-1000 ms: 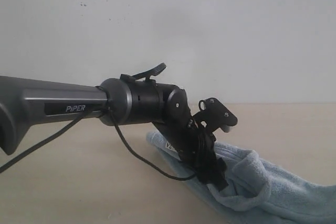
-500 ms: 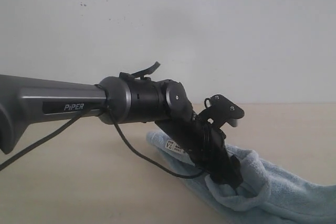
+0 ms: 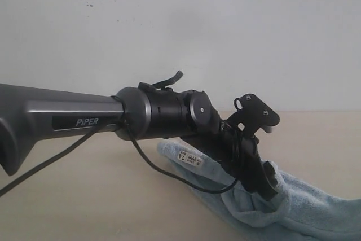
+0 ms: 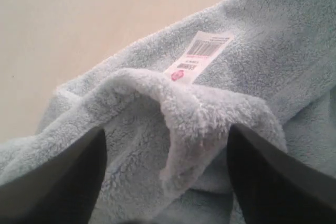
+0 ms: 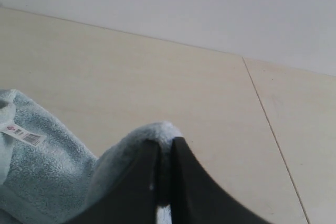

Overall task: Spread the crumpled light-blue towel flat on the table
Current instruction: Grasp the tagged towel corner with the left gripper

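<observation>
Towel [image 3: 304, 207] is lying bunched on table [image 3: 84, 196] in lower right of ext. view, its white label [image 3: 190, 158] showing near frame centre. L gripper [image 4: 167, 132] is angling down into the cloth, jaws standing wide apart w/ a raised fold sitting between them, nothing clamped. R gripper [image 5: 164, 148] is pinching a towel edge, fingers together on the cloth. Wall [image 3: 225, 26] is filling the upper half.
</observation>
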{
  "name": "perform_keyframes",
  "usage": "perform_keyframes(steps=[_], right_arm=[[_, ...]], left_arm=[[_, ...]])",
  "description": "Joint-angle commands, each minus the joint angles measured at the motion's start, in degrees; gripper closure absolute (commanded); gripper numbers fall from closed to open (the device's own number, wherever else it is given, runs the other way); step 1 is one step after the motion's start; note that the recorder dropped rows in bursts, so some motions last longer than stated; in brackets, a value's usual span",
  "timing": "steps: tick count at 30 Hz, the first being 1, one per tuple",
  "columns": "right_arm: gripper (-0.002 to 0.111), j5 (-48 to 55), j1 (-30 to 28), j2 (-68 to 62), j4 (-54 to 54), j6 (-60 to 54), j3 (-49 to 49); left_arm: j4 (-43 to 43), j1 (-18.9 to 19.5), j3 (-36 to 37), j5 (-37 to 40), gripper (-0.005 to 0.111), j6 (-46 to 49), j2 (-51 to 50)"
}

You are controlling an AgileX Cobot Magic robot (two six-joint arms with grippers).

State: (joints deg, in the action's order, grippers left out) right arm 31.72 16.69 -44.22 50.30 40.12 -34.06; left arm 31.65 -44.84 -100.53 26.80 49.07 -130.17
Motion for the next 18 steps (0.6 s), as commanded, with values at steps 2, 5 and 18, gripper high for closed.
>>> perform_keyframes(steps=[2,5,18], right_arm=[[0.106,-0.69,-0.14,0.14,-0.01,-0.18,-0.07],[0.106,-0.67,-0.14,0.14,-0.11,-0.18,-0.07],[0.106,-0.67,-0.14,0.14,-0.47,-0.29,-0.07]], left_arm=[[0.79,-0.34,-0.15,-0.76,0.046,0.34,-2.42],[1.06,-0.34,-0.15,-0.76,0.052,0.34,-3.17],[0.68,-0.34,-0.15,1.62,0.103,0.34,0.89]])
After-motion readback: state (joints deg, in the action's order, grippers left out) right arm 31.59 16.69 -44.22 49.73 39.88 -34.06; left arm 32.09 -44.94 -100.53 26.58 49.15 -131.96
